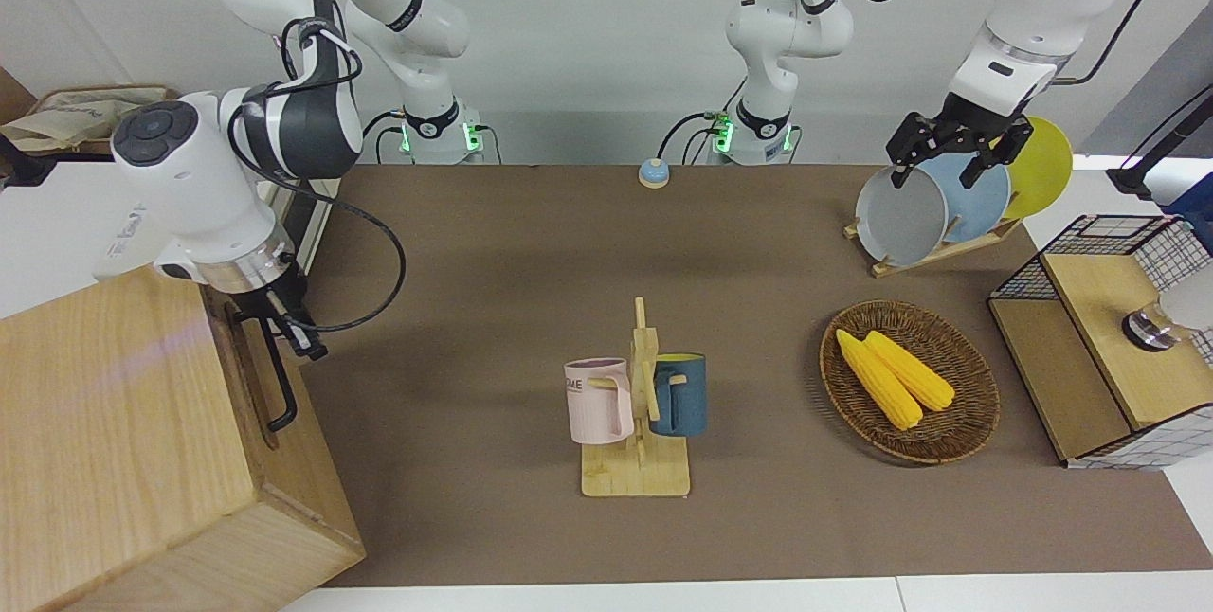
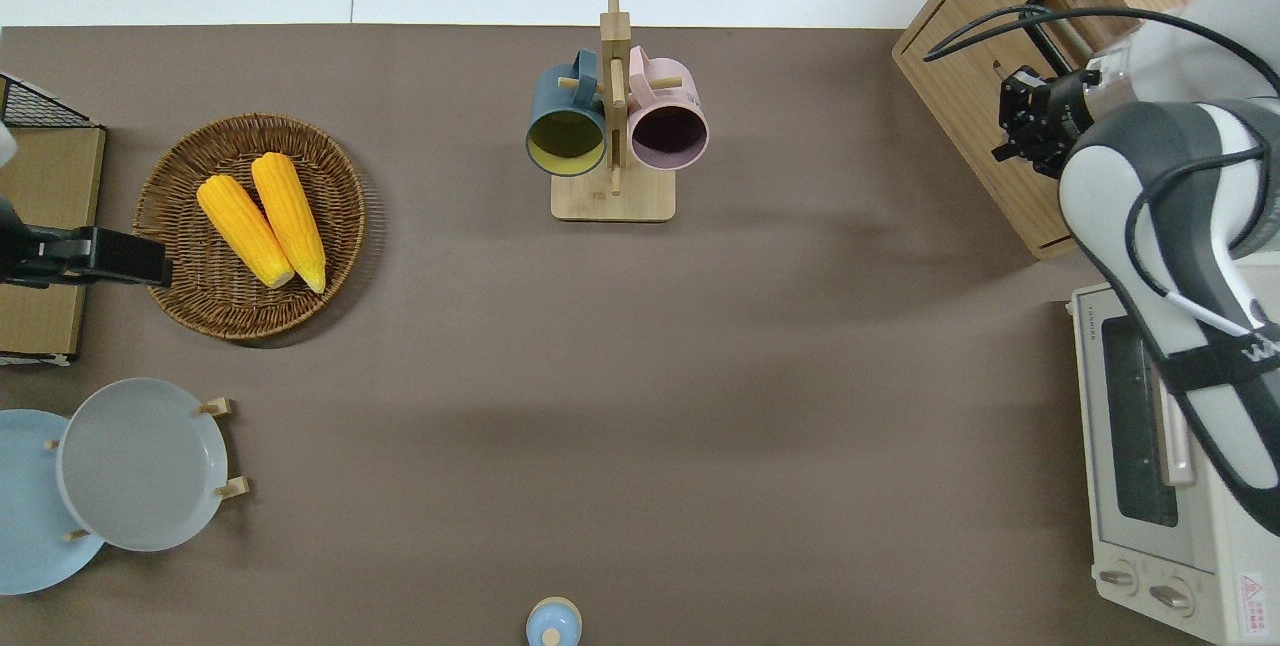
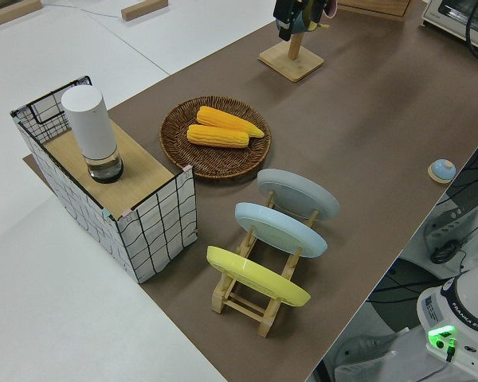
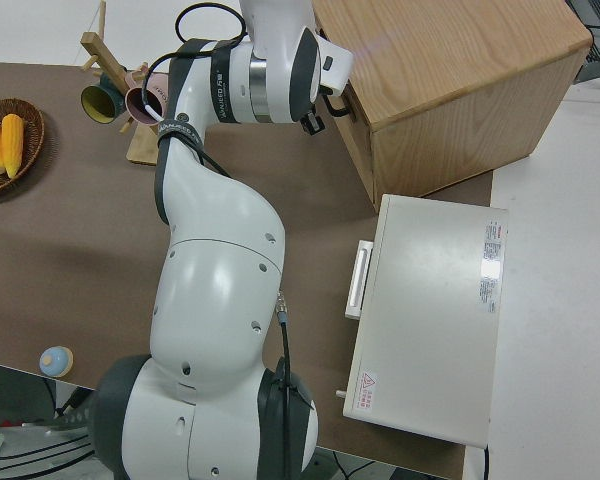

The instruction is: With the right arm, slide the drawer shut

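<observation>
Overhead view gives me the big light-wood box (image 2: 1010, 96) at the table corner on the right arm's end, farthest from the robots. Its drawer (image 1: 248, 375), a flat pale-wood front with a black metal bar handle (image 1: 278, 375), sits flush with the box face as far as I can judge. My right gripper (image 1: 284, 318), black and two-fingered on the white jointed right arm (image 1: 190, 186), is up against that front at the handle's end nearer to the robots. I cannot tell how far its fingers are spread, nor whether they grip the bar or only press on the wood; the wrist hides them from most angles. The white toaster oven (image 2: 1150, 466) stands along the same table edge, nearer to the robots than the box. The left arm is parked, and its gripper (image 1: 952, 157) hangs with fingers apart, holding nothing.
</observation>
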### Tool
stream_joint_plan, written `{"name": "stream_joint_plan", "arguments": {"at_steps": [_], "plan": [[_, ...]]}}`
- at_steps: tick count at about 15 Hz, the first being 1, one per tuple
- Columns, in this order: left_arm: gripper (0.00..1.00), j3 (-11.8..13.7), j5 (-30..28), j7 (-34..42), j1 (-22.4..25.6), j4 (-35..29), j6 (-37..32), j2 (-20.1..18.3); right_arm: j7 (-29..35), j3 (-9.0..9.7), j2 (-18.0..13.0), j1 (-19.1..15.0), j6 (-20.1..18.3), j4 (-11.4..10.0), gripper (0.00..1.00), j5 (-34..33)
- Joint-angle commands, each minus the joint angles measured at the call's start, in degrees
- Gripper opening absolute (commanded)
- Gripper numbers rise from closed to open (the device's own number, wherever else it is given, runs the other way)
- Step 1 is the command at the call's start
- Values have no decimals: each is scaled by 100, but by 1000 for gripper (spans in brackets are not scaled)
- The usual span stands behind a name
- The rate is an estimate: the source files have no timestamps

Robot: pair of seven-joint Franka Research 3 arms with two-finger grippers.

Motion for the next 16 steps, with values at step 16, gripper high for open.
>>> {"name": "stream_joint_plan", "arguments": {"at_steps": [16], "plan": [[998,95,72,43,-99,117,2,76,-3102,-1309,-1706,1464,-1425,-757,0,278]]}}
